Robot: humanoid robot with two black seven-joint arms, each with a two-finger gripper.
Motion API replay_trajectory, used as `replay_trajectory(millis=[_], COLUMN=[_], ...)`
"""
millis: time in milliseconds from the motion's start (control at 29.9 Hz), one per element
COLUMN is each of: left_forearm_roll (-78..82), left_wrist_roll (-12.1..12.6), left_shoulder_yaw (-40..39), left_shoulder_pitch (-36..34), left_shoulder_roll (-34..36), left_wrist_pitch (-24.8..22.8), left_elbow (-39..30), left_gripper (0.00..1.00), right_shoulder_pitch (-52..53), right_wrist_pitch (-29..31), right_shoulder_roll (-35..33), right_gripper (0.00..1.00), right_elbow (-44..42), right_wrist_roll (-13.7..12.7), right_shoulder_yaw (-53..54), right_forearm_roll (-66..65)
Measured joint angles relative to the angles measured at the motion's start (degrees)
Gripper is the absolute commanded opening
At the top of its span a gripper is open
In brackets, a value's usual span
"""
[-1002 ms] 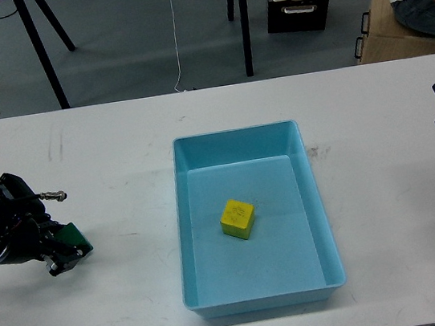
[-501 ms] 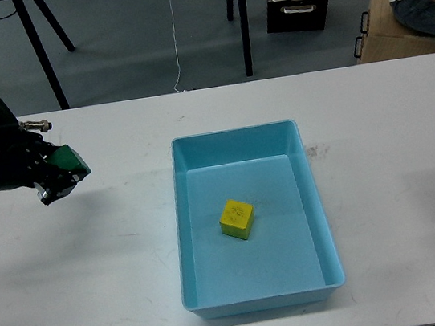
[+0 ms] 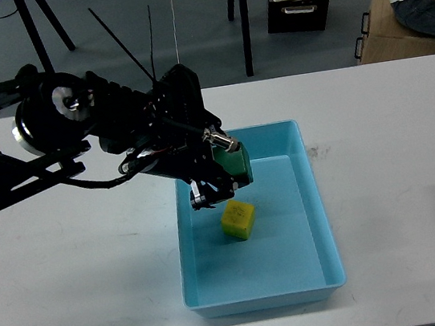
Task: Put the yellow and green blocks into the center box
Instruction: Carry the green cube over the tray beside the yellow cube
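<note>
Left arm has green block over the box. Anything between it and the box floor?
Nothing visible blocks the drop. The left gripper holds the green block above the blue box, well inside its walls. The yellow block lies on the floor just below and slightly nearer; the green one may land against it.

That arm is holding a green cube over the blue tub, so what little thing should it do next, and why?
Probably lower the left tool well down into the box, still gripping the green block. The block is already above the inside of the blue box, just behind the yellow block lying on its floor, so lowering here should bring it inside. Letting go only then should soften the fall.
</note>
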Motion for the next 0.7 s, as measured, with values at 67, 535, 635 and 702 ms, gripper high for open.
replay_trajectory(millis=[67,535,635,702], left_forearm_roll=[0.0,0.01,0.01,0.01], left_wrist_roll=[0.0,0.01,0.01,0.01], left_shoulder_yaw=[1.98,5.17,5.06,5.06], left_shoulder_pitch=[0.11,5.59,5.86,5.97], left_shoulder_roll=[-2.48,-5.23,-6.33,-6.98], left_wrist_pitch=[0.0,0.01,0.01,0.02], left_elbow=[2.79,7.97,9.25,10.13], left_gripper=[0.18,0.39,0.52,0.59], right_shoulder_pitch=[-0.04,0.28,0.37,0.38], right_wrist_pitch=[0.0,0.07,0.09,0.08], right_shoulder_roll=[0.06,0.53,0.62,0.62], right_gripper=[0.98,0.98,0.98,0.98], right_elbow=[-1.52,-2.52,-2.52,-2.52], right_wrist_roll=[0.33,0.56,0.56,0.56], right_shoulder_yaw=[0.0,0.08,0.08,0.08], right_forearm_roll=[0.04,0.09,0.09,0.09])
